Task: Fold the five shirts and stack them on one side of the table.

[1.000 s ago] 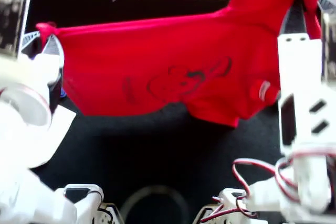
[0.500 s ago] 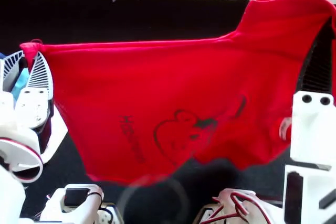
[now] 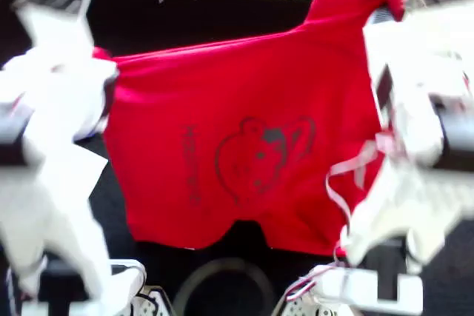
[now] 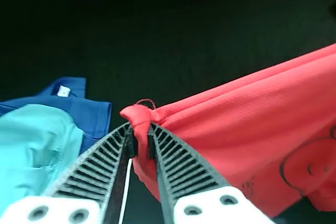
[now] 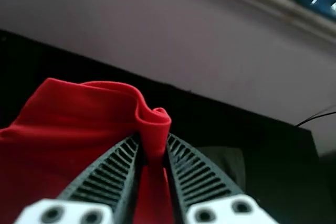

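Red shirt (image 3: pixel 244 153) is up off the table (image 3: pixel 207 16), stretched wide between the 2 arms over the middle of the black top! The left gripper (image 4: pixel 140 132) is clamped tight on 1 bunched corner, the cloth pinched between its ribbed fingers (image 4: pixel 176 163). The right gripper (image 5: pixel 152 142) is squeezed onto the opposite corner, a fold of red poking up between its jaws, and this end rides higher, toward the far edge. The shirt hangs like a banner with its dark printed drawing facing up at the high camera, and the lower hem dangles above the near edge. Down on the table beneath the left gripper lie 2 more: a blue shirt (image 4: pixel 79 103) and a teal shirt (image 4: pixel 31 140), touching each other, well apart from the red one.
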`<state>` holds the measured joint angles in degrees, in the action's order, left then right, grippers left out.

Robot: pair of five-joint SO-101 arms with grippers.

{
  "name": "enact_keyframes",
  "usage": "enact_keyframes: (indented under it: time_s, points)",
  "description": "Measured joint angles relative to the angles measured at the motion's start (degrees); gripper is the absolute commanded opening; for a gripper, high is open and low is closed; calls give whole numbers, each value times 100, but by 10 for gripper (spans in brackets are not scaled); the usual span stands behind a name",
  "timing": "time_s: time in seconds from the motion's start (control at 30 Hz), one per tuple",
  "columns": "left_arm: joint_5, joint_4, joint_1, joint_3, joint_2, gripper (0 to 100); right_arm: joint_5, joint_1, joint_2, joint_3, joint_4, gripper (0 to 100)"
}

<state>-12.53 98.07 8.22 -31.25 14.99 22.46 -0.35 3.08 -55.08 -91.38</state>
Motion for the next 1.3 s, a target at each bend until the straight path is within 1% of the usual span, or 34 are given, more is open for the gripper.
enact_keyframes:
  time_s: [0.1, 0.27, 0.43, 0.57, 0.67, 0.93, 1.07, 1.17, 1.3]
  points:
    - [0, -413, 0, 35, -738, 8, 0, -18, -668, 299, 308, 6]
    - [0, -1380, 0, 35, -1820, 8, 0, -44, -1556, 334, 1108, 6]
    - [0, -1758, 0, -624, -2576, 8, 0, -44, -1881, 334, 1864, 6]
    - [0, -1793, 0, -1477, -3209, 8, 0, -44, -1960, 360, 2048, 6]
    - [0, -1793, 0, -1873, -3763, 8, 0, -44, -2163, 457, 2057, 6]
    - [0, -1793, 0, -2004, -5204, 8, 0, -193, -3095, 897, 1530, 6]
    - [0, -1776, 0, -2004, -5459, 8, -448, -193, -3385, 897, 1336, 6]
    - [0, -1512, 0, -2013, -5451, 8, -686, -193, -3385, 897, 1011, 6]
    - [-9, -853, 0, -2207, -5477, 8, -765, -185, -3385, 897, 440, 6]
